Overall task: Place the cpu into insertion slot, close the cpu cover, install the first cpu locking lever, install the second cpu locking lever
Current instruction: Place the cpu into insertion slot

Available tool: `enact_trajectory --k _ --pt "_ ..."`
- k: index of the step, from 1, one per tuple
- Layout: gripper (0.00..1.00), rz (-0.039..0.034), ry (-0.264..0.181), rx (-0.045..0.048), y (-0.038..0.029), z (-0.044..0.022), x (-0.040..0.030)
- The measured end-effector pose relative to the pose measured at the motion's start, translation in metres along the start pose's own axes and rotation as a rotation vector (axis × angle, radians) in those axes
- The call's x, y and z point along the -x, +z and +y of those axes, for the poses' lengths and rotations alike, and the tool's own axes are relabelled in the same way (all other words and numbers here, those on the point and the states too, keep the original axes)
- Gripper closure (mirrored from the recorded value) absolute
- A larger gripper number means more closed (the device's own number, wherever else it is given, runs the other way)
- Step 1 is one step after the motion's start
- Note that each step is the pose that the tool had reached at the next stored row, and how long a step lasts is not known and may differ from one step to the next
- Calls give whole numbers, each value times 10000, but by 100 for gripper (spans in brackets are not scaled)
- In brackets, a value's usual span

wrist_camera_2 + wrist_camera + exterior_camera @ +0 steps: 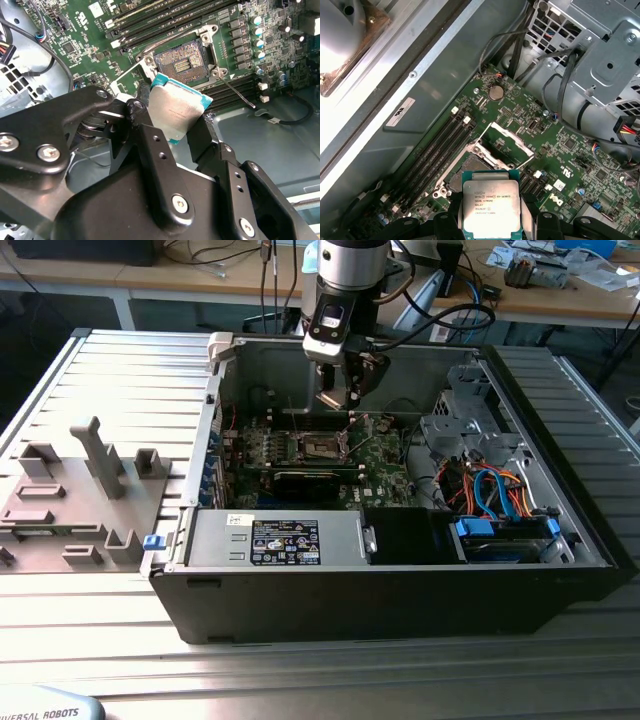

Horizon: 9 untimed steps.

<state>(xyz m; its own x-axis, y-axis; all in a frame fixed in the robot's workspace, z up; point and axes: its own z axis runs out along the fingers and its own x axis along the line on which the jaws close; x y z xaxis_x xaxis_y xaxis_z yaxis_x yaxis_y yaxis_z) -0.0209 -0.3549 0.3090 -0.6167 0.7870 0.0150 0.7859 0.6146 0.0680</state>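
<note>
The cpu [177, 112] is a flat square chip with a silvery top and a teal rim, and my gripper [175, 127] is shut on its edges. In the first wrist view the cpu [491, 207] hangs between the black fingers [446, 224] above the green board. The insertion slot [182, 60] lies uncovered just beyond the chip, its contact field showing. In the first wrist view the cpu cover [509, 135] stands swung up beside the insertion slot [470, 165]. One thin locking lever [239, 94] sticks out sideways. In the exterior view my gripper [340, 398] hovers above the socket [322, 447].
The board sits in an open black computer case [400, 580] on a ribbed metal table. A metal drive cage [600, 65] with cables lies beside the board. Long memory slots [437, 150] flank the socket. Grey fixtures [100, 460] stand at the exterior view's left.
</note>
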Motion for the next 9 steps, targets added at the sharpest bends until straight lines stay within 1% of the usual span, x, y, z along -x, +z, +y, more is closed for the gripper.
enact_trajectory --k 9 --pt "46 -4 67 1 1 0 0"
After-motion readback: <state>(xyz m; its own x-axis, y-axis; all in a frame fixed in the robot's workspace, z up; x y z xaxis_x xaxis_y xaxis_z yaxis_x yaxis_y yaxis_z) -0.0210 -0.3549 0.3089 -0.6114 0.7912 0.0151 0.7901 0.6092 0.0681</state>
